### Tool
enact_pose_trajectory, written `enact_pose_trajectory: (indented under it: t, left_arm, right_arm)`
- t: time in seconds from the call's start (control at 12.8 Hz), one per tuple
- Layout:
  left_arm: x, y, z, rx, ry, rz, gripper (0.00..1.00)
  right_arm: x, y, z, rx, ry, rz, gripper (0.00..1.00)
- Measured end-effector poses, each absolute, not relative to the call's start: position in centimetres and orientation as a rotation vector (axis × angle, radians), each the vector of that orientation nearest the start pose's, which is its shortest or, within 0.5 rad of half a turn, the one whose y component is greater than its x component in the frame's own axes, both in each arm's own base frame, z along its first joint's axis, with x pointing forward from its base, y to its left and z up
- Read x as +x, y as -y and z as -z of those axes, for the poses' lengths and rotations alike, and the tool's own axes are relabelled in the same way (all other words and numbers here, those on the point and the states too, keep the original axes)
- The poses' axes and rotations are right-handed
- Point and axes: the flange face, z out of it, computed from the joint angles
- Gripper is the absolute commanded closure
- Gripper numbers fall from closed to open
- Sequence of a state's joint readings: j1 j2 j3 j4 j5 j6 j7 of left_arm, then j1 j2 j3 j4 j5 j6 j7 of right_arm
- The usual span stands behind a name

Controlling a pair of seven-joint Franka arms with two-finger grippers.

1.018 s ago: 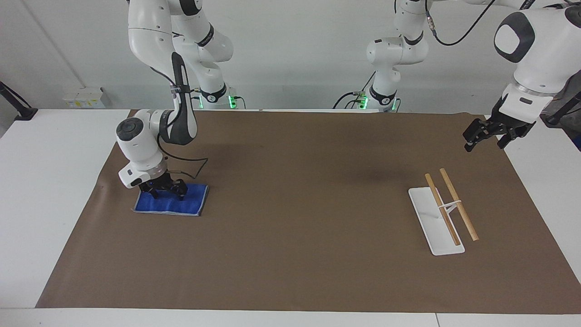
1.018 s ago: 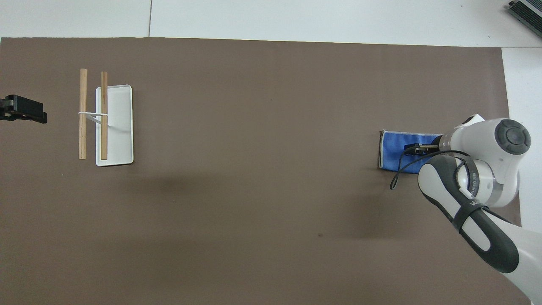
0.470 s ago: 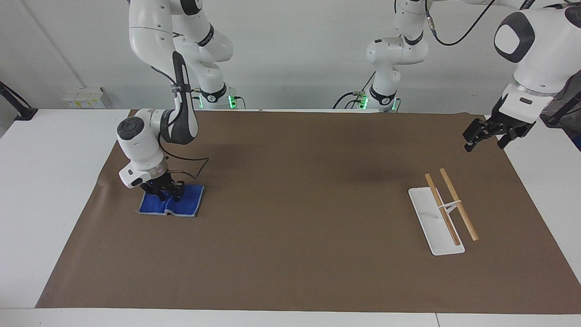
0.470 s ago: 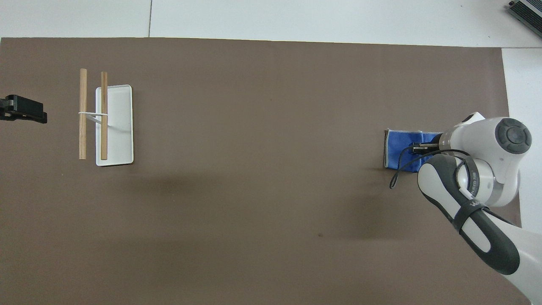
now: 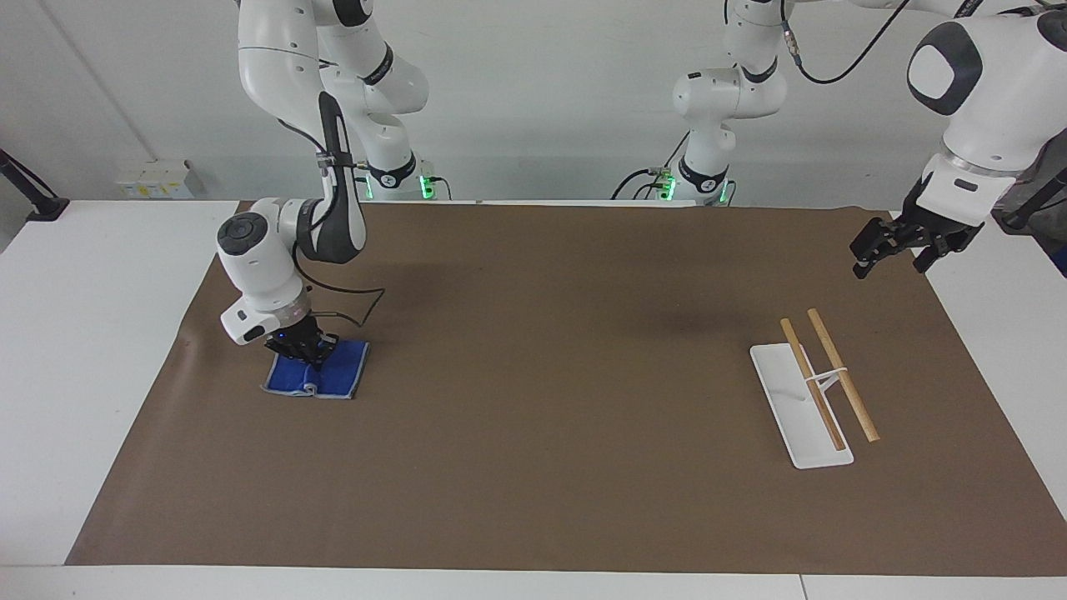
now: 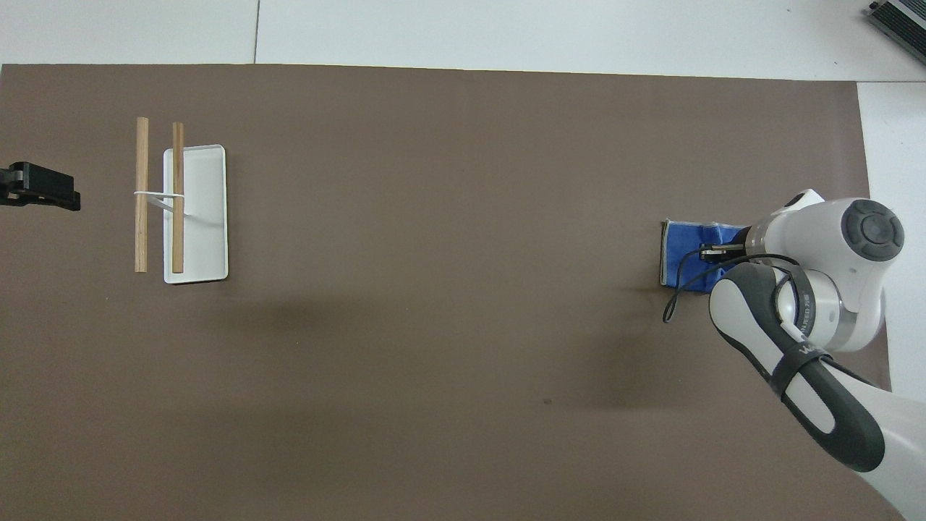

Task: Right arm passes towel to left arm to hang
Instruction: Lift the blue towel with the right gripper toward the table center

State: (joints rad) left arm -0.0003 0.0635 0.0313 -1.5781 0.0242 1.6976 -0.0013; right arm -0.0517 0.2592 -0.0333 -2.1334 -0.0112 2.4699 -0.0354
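The royal-blue towel (image 5: 329, 377) lies bunched on the brown mat at the right arm's end of the table; it also shows in the overhead view (image 6: 687, 250). My right gripper (image 5: 302, 352) is down on the towel's middle and shut on a pinched fold of it. In the overhead view the right gripper (image 6: 712, 252) partly covers the towel. My left gripper (image 5: 896, 250) waits open in the air over the mat's edge at the left arm's end; its tip shows in the overhead view (image 6: 40, 195).
A white rack (image 5: 792, 400) with two wooden bars (image 5: 842, 375) stands on the mat near the left arm's end; it also shows in the overhead view (image 6: 197, 213). The brown mat (image 5: 542, 375) covers most of the white table.
The right gripper's fingers have closed together on the towel, and the flat towel has been drawn into a narrower bunch. The left arm has not moved.
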Motion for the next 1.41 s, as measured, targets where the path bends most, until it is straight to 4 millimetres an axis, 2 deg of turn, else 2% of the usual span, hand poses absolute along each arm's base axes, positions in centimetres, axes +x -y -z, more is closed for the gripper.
enact_pose_trajectory:
  t: [0.16, 0.39, 0.71, 0.94, 1.18, 1.41]
  left_arm:
    - [58.5, -2.0, -59.6, -3.113, 0.046, 0.087, 0.0]
    - [58.5, -2.0, -59.6, -3.113, 0.046, 0.087, 0.0]
    - [58.5, -2.0, -59.6, -3.113, 0.046, 0.087, 0.0]
    - [58.5, -2.0, -59.6, -3.113, 0.046, 0.087, 0.0]
    - [58.5, -2.0, -59.6, -3.113, 0.046, 0.087, 0.0]
    - [58.5, -2.0, -59.6, -3.113, 0.046, 0.087, 0.0]
  right_arm:
    - [57.7, 3.7, -30.1, -3.153, -0.038, 0.112, 1.0]
    - [57.8, 0.9, -33.5, -3.091, -0.037, 0.111, 1.0]
    - [58.5, -6.6, -39.4, -3.012, -0.07, 0.119, 1.0]
    - [58.9, -12.0, -43.1, -2.868, -0.14, 0.149, 1.0]
    - [59.1, -15.0, -46.9, -2.687, -0.205, 0.177, 1.0]
    - [59.0, -18.2, -49.3, -2.526, -0.243, 0.174, 1.0]
